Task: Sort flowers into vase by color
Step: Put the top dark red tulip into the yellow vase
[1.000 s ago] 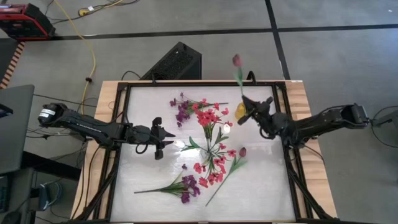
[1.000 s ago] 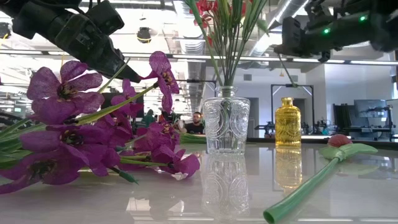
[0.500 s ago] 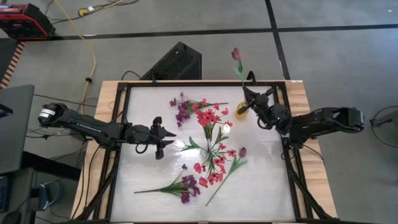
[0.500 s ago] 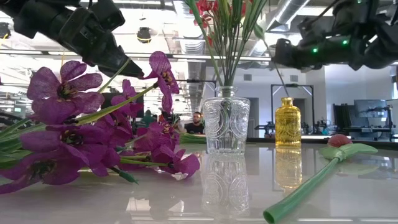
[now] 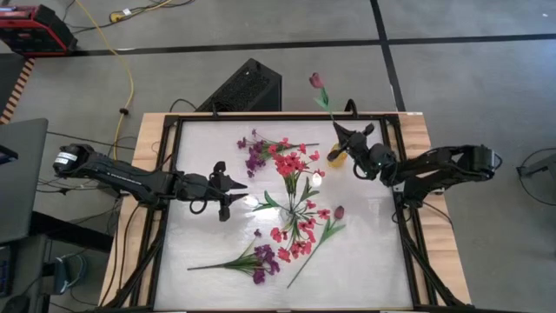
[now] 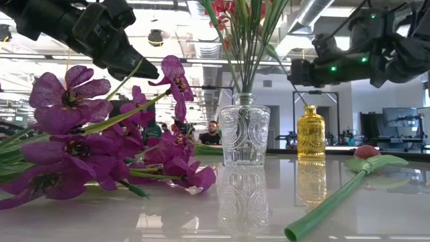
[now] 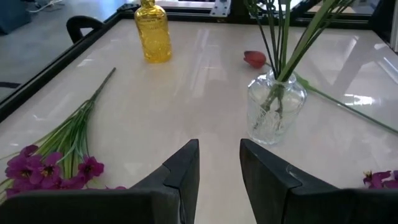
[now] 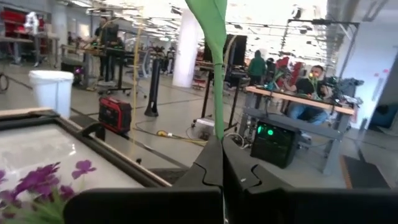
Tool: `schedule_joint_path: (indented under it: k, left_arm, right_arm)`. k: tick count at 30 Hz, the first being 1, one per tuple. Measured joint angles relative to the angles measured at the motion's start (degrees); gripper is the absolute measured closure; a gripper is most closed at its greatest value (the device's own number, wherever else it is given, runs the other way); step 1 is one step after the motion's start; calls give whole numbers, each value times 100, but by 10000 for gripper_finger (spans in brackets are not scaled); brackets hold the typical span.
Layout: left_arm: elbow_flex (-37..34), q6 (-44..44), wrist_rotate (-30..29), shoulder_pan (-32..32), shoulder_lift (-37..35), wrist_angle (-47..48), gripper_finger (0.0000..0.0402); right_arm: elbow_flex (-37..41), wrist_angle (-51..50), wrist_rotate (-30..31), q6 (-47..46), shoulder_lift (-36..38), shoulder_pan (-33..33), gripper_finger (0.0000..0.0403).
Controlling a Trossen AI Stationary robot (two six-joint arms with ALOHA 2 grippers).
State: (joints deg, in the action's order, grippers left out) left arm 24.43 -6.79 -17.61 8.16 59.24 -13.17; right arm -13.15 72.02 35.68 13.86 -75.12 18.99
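My right gripper (image 5: 340, 137) hangs over the yellow vase (image 5: 336, 157) at the table's far right and is shut on a maroon tulip (image 5: 315, 80). My left gripper (image 5: 242, 193) hovers open at mid-left, left of the glass vase (image 5: 300, 209); the left wrist view shows its gap (image 7: 219, 155). Red-pink flowers (image 5: 292, 164) stand in the glass vase. One purple bunch (image 5: 255, 155) lies at the far side, another (image 5: 254, 262) near. A second tulip (image 5: 337, 212) lies flat on the table right of the glass vase. My right gripper pinches the tulip's green stem (image 8: 219, 106) between its two shut fingers (image 8: 205, 168). The flower is lifted clear and tilted. Its bud (image 5: 315, 80) points up and out past the table's far edge, and the lower stem slants toward the yellow vase (image 6: 311, 131).
The black frame rail (image 5: 261, 116) runs around the white table top. A black box (image 5: 246, 87) sits on the floor beyond the far edge. Bare table lies between my left gripper and the near purple bunch. People work at benches (image 8: 292, 93) in the room behind.
My right gripper has moved a little toward the table's left and far edge above the yellow vase and has turned. The tulip has tipped with it, its bud swinging left.
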Motion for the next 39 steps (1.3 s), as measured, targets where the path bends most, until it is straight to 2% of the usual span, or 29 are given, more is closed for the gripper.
schedule_joint_path:
  k: [5,11,14,23,28,36,39]
  left_arm:
    - [0,-13,-33,0,0,-8,297]
    - [0,-80,-37,0,0,-8,297]
    - [0,-90,-76,0,0,-9,297]
    - [0,-402,-124,0,0,-26,297]
    - [0,-445,-125,0,0,-27,297]
    - [0,-489,-124,0,0,-24,297]
    - [0,-489,-124,0,0,0,297]
  right_arm:
    - [0,-17,122,160,19,-215,384]
    - [0,-186,1010,613,181,-627,382]
    - [0,-242,1101,728,217,-800,382]
    - [-2,-620,1480,612,217,-1059,366]
    - [-2,-645,1978,901,217,-1167,364]
    - [-2,-644,2372,912,217,-1289,362]
    - [-2,-642,2710,910,217,-1397,362]
